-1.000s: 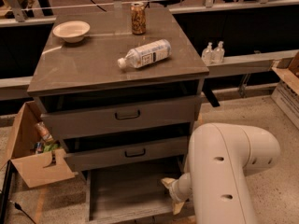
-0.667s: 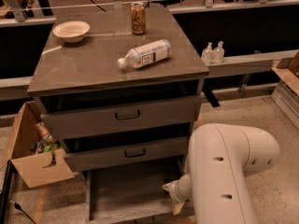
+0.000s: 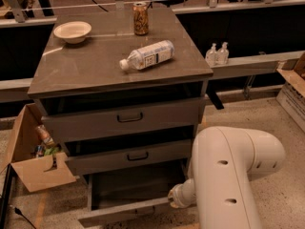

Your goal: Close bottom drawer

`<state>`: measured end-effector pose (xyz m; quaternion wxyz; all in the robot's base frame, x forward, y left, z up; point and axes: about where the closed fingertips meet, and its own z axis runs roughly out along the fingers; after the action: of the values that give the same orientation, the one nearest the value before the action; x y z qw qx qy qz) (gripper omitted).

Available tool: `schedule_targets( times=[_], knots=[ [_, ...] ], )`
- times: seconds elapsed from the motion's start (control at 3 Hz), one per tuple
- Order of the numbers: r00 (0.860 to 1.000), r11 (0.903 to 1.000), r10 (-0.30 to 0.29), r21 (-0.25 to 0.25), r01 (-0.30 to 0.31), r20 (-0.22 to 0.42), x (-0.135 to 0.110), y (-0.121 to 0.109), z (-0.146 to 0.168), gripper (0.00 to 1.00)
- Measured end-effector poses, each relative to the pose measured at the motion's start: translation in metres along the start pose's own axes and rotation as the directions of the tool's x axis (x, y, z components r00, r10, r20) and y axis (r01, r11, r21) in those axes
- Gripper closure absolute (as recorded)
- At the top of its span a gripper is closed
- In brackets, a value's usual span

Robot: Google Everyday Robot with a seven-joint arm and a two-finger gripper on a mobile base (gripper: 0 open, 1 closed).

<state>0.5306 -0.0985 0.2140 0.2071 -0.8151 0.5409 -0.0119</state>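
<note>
two upper drawers [image 3: 125,118], one bottom drawer [image 3: 124,213] pulled out at 6 o'clock. gripper [image 3: 175,197] at its right end; grip i can't tell. on top: one bowl [image 3: 72,31], one can [image 3: 140,18], one bottle [image 3: 148,55].

Grey wood-grain cabinet top [image 3: 86,66] holds three things. Round white bowl [image 3: 72,31] at back left. Brown drink can [image 3: 140,18] stands up at back middle. Clear plastic bottle [image 3: 147,55] lies on its side near middle, apart from can. Speckled floor [image 3: 286,128] holds cabinet, with open brown cardboard box [image 3: 33,168] just beside it. My gripper [image 3: 177,196] sits low at bottom drawer [image 3: 124,213] front, mostly hidden.
</note>
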Motion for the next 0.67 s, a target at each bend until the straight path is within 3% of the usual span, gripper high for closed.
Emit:
schedule_targets(
  times=[0.33, 0.67],
  knots=[
    [1.0, 0.999, -0.01, 0.044, 0.011, -0.026, -0.0001, -0.0069, -0.0019, 1.0],
    [0.998, 0.9938, -0.011, 0.11, 0.018, -0.069, 0.0003, -0.0148, -0.0091, 0.84]
  ],
)
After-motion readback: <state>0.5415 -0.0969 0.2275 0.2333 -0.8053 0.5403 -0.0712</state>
